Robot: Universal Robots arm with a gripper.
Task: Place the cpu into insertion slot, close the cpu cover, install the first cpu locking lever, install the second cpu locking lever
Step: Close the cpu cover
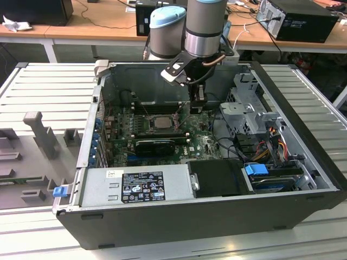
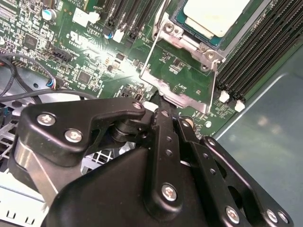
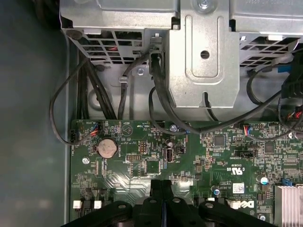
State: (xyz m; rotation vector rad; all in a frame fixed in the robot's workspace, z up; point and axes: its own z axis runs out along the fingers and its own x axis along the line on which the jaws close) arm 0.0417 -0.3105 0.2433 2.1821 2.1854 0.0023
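Observation:
The cpu shows its pale face, lying in the insertion slot on the green board. The silvery cpu cover stands open, swung up off it toward my gripper. Its two thin side bars run from the hinge away from the cpu to a silver tab. My gripper is shut, its black fingertips just short of that tab, and I see nothing between them. In the exterior view the gripper hangs just off the socket on the exterior view's right. Its fingers are pressed together over the board.
Long black memory slots flank the socket. A black graphics card lies in front of it. A metal drive cage with loose black cables stands on the exterior view's right. The case walls enclose everything, with the power supply in front.

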